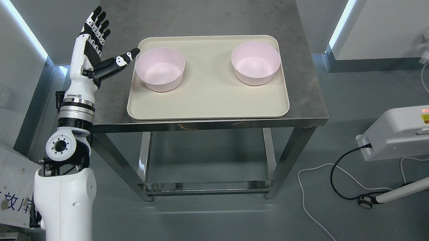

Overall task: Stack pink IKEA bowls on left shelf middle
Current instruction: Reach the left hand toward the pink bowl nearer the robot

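Two pink bowls sat on a cream tray [208, 96], and we saw them as smooth, matte, round-walled vessels with thin rims and slightly tapering sides. The left bowl [160, 69] stood near the tray's left edge; the right bowl [255, 63] stood toward its far right corner, well apart from the first. Both were upright and showed pale, clean interiors.

We noted the tray as a shallow rectangle with rounded corners and a low raised lip. It lay on a brushed steel table [208, 11] whose top was dull and faintly streaked, carried on square metal legs with a lower rail.

Our left hand [96, 48] was raised at the table's left edge, just beside the left bowl. Its fingers [98, 23] were spread wide, black jointed segments on a white glossy shell, and held nothing; the thumb pointed toward the bowl's rim, and we could not tell whether it touched.

On the grey floor to the right lay a white boxy device [411, 130] with cables.
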{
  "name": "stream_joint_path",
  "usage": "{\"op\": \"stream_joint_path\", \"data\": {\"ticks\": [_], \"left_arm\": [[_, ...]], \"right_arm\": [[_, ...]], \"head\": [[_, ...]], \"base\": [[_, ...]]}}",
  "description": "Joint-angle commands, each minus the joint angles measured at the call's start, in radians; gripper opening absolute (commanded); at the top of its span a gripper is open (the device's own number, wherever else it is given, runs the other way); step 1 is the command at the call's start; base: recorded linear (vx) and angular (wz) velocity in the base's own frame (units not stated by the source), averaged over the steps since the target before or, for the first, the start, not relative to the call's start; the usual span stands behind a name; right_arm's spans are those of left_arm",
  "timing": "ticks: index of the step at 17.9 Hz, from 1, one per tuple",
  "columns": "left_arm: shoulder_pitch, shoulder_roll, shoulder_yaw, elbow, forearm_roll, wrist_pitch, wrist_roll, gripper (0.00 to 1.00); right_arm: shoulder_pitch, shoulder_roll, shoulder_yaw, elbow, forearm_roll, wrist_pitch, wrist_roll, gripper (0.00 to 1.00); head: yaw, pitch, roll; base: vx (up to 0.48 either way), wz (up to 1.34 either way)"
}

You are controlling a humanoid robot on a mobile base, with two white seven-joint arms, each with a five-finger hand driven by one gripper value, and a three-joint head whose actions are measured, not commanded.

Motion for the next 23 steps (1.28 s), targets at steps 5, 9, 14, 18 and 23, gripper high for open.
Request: {"op": "stream_joint_path", "data": {"ticks": [5, 9, 14, 18, 23], "left_arm": [[-0.018, 0.038, -0.009, 0.015, -0.029, -0.002, -0.163, 1.00], [-0.157, 0.126, -0.045, 0.133, -0.041, 0.011, -0.273, 0.95], [-0.245, 0.219, -0.219, 0.325, -0.152, 0.026, -0.286, 0.94], [-0.292, 0.219, -0.252, 0.449, -0.204, 0.017, -0.286, 0.83], [-0.295, 0.233, -0.284, 0.456, -0.275, 0.017, -0.355, 0.72]], "right_arm": [[0.000, -0.017, -0.005, -0.017, -0.002, -0.001, 0.000, 1.00], [0.000, -0.017, -0.005, -0.017, -0.002, -0.001, 0.000, 1.00], [0.000, -0.017, -0.005, -0.017, -0.002, -0.001, 0.000, 1.00], [0.000, -0.017, -0.005, -0.017, -0.002, -0.001, 0.000, 1.00], [0.000, -0.017, -0.005, -0.017, -0.002, -0.001, 0.000, 1.00]], "head": [[0.0000, 0.000, 0.000], [0.0000, 0.000, 0.000], [0.0000, 0.000, 0.000], [0.0000, 0.000, 0.000], [0.0000, 0.000, 0.000]], "base": [[0.000, 0.00], [0.000, 0.00], [0.000, 0.00], [0.000, 0.00], [0.000, 0.00]]}}
